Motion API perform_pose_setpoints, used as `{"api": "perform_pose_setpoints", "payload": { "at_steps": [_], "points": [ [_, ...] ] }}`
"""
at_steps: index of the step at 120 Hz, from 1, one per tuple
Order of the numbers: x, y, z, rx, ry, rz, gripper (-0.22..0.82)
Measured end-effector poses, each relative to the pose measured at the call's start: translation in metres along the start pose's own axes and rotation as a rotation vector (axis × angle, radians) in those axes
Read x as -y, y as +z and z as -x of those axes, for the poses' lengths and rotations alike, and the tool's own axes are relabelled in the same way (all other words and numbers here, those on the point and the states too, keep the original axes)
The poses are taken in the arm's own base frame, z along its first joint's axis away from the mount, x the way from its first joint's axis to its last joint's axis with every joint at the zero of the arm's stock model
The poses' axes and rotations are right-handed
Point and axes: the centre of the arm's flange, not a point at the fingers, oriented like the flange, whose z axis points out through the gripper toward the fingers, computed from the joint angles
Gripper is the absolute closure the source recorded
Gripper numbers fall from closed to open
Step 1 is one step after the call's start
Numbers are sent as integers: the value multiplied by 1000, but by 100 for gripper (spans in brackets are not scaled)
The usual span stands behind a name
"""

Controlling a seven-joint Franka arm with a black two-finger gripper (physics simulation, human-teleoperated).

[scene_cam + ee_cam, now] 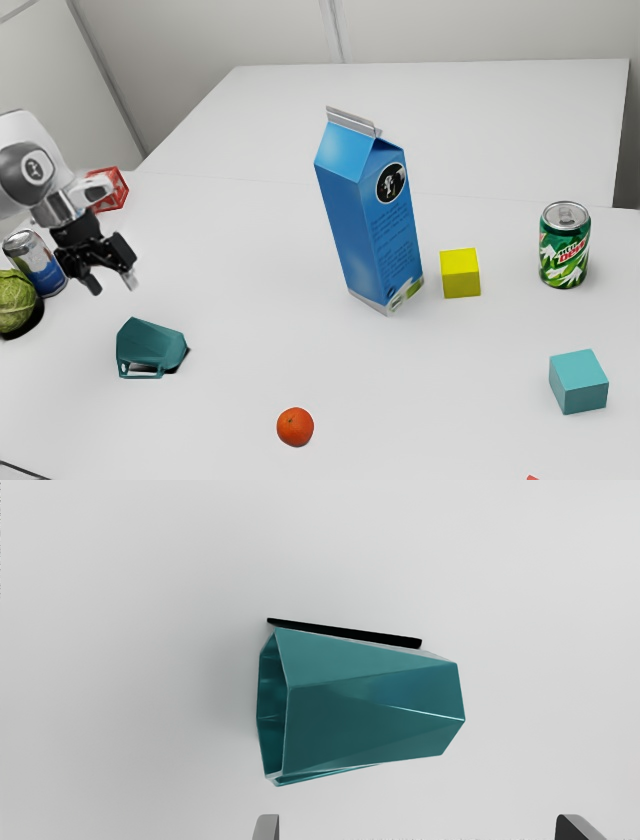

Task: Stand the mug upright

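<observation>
The mug (150, 348) lies on its side on the table (230, 400), and its faceted, glossy wall suggests something stiff and hollow, fairly light for its size, perhaps ceramic and so apt to chip if knocked over hard. Its smooth sides slope from the wide mouth (272, 705) to the narrower base, so I would expect a squeeze on the taper to slide; a pair of opposite flats, gripped squarely around the body, should hold better. The wall at the mouth might serve too, with one finger inside, though a thin rim could let the mug swing. The handle (142, 375) sits low on the near side, close to the tabletop, and looks awkward to reach. As for position, the mug rests toward the exterior view's left, with the orange (295, 427) nearer and to its right, and the milk carton (370, 215) farther off to the right. The pincer (113, 286) hangs above the table, its fingers wide apart with nothing between them; the mug lies lower, a little to the exterior view's right of it, well apart from both fingertips.
</observation>
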Motion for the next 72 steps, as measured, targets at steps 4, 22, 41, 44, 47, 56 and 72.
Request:
{"api": "perform_pose_setpoints", "payload": {
  "at_steps": [4, 22, 41, 44, 47, 56, 72],
  "points": [
    [6, 4, 3, 3, 4, 7, 0],
    [33, 26, 13, 2, 8, 63, 0],
    [54, 52, 24, -14, 21, 136, 0],
    [56, 54, 26, -22, 27, 147, 0],
    [58, 56, 27, -32, 33, 159, 0],
    [60, 60, 28, -60, 66, 183, 0],
    [62, 68, 26, -99, 123, 225, 0]
  ]
}}
